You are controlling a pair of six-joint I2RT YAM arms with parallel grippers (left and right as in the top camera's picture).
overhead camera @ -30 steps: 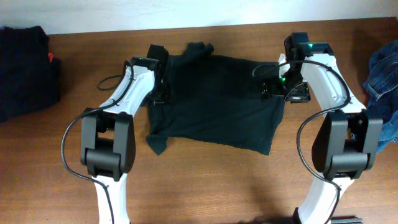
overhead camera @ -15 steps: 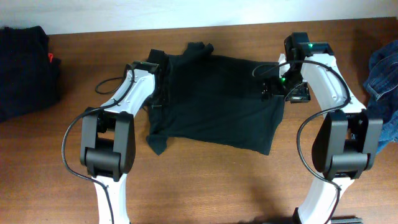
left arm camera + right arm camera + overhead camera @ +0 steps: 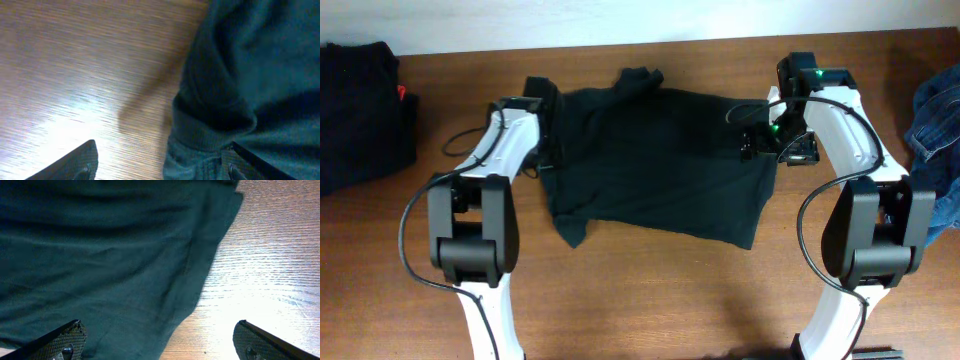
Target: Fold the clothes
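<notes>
The clothes in play are one black T-shirt, lying spread out flat in the middle of the wooden table. My left gripper is down at its left edge. In the left wrist view that gripper is open: one finger stands over bare wood, the other over the shirt's hemmed edge, and nothing is pinched. My right gripper sits at the shirt's right edge. In the right wrist view it is wide open, with the cloth's border running between its fingers.
A pile of dark garments with a red tag lies at the back left. Blue denim lies bunched at the right edge. The white wall runs along the table's far side.
My left arm has swung left, off the shirt, to its left edge. The shirt's left side now shows more and lies slightly further left. The right arm has not moved.
</notes>
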